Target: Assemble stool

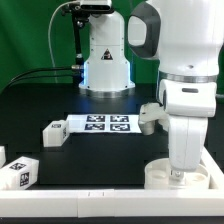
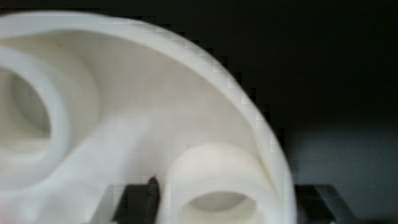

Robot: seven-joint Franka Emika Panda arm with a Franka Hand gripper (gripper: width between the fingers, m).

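Black table [image 1: 40, 100] under a green backdrop [image 1: 30, 30], and from here I see the stool only as loose parts. The seat [image 1: 157, 172] lies in the near corner on the exterior view's right, just inside the white border rail [image 1: 90, 203], with the arm standing straight down over it. In the wrist view the seat [image 2: 107, 90] fills the picture, dished side and round leg sockets toward the camera. The gripper [image 2: 217, 203] straddles a socketed part of its edge. One dark finger [image 2: 128, 203] shows on each side, set wide, but I cannot tell whether the pads press the plastic or merely flank it. One leg [image 1: 150, 117] lies close by the arm, another [image 1: 55, 131] sits at the end of the marker board [image 1: 100, 124] on the exterior view's left, and a third [image 1: 20, 171] lies well apart near the left corner. I judge this as an early step: seating or squaring the seat against the corner before any leg goes in. The next move calls for the gripper opened to release the rim, the seat left flat and braced, then a reach for the nearest leg, aligned upright with a socket
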